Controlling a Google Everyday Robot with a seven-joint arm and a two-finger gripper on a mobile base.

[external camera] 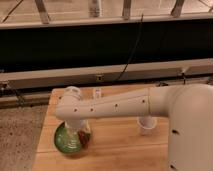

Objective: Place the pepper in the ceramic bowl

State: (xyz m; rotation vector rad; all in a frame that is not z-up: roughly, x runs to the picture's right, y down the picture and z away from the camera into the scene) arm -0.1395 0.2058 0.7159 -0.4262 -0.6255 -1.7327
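Gripper [80, 134] over ceramic bowl [64, 142], wooden table [117, 150]

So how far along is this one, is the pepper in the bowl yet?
Nearly there. The arm has reached across the table and the gripper hangs over the green bowl. The dark red pepper sits at the bowl's right edge, just below the gripper. Whether it is let go is unclear; pulling the arm away remains.
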